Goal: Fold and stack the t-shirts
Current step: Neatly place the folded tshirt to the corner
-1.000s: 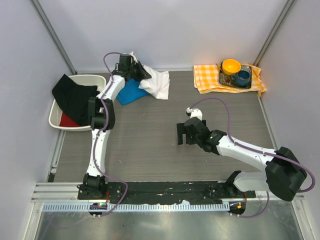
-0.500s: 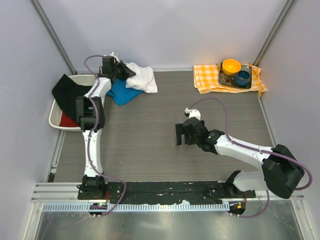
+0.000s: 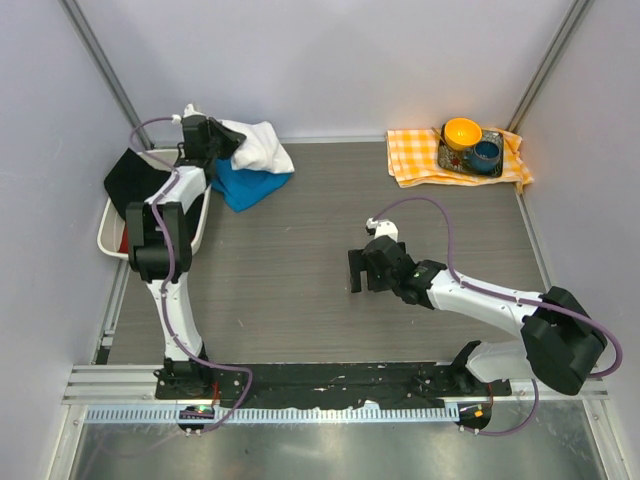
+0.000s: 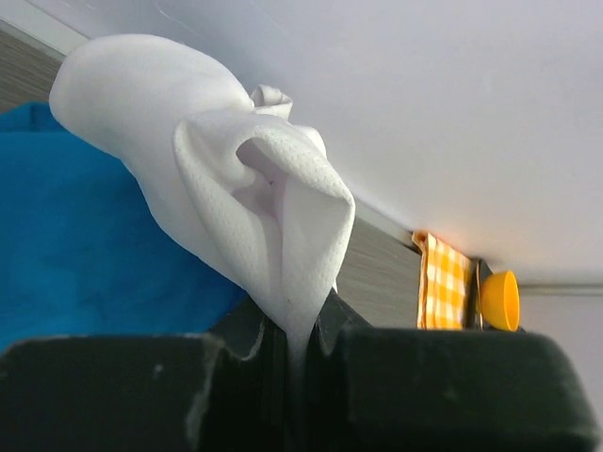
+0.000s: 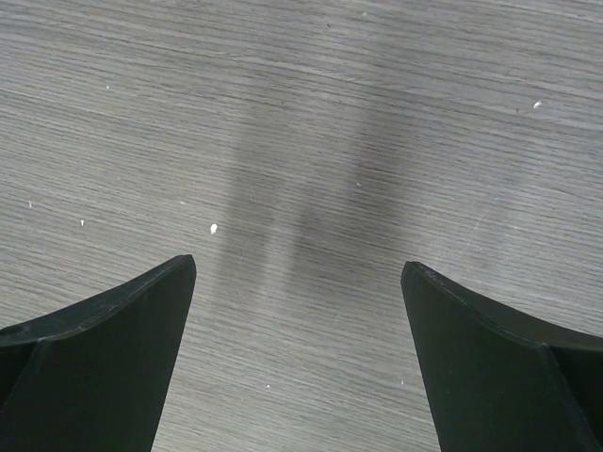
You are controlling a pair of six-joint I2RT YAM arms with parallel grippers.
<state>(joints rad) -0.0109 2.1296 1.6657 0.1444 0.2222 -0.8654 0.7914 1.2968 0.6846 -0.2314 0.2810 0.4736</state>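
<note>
Both fingers of the left gripper point(image 3: 220, 143) are closed on a bunched edge of the white t-shirt point(image 3: 258, 146) at the far left corner of the table point(image 3: 300, 230) in the top view. The shirt is a crumpled lump over the far part of the blue t-shirt point(image 3: 243, 185), which lies on the table just beside the white bin point(image 3: 110, 238). A black cloth point(image 3: 135, 180) lies in the bin. The right gripper point(image 3: 357, 270) is near the middle of the table, its fingers wide apart and holding nothing, well apart from both shirts. At the far right, an orange checked cloth point(image 3: 412, 160) carries a tray with a yellow bowl point(image 3: 462, 130) and a blue cup point(image 3: 486, 154). In the left wrist view, the left gripper point(image 4: 300, 339) pinches a thin fold of the white t-shirt point(image 4: 236, 188), and the blue t-shirt point(image 4: 85, 254) is behind it. In the right wrist view, the right gripper point(image 5: 297, 273) is open over bare table point(image 5: 301, 122).
</note>
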